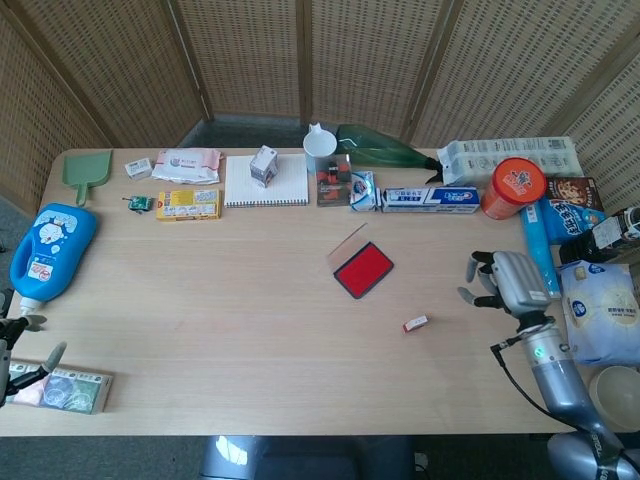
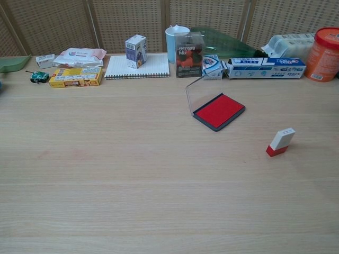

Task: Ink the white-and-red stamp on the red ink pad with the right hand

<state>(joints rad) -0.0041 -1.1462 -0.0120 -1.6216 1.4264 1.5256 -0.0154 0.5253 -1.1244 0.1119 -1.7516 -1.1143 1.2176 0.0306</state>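
The white-and-red stamp (image 1: 415,323) (image 2: 280,142) lies alone on the table, tilted, with nothing touching it. The red ink pad (image 1: 363,269) (image 2: 219,111) sits open left of and behind it, its clear lid raised. My right hand (image 1: 506,283) hovers well to the right of the stamp in the head view, fingers apart and empty; the chest view does not show it. My left hand (image 1: 18,355) shows only partly at the left edge of the head view, fingers spread, holding nothing.
A row of items lines the far edge: notepad (image 1: 266,182), white cup (image 1: 319,148), toothpaste box (image 1: 431,199), orange canister (image 1: 511,187). Bags and a blue tube (image 1: 537,247) crowd the right side. A blue bottle (image 1: 45,246) and a small packet (image 1: 68,390) lie at the left.
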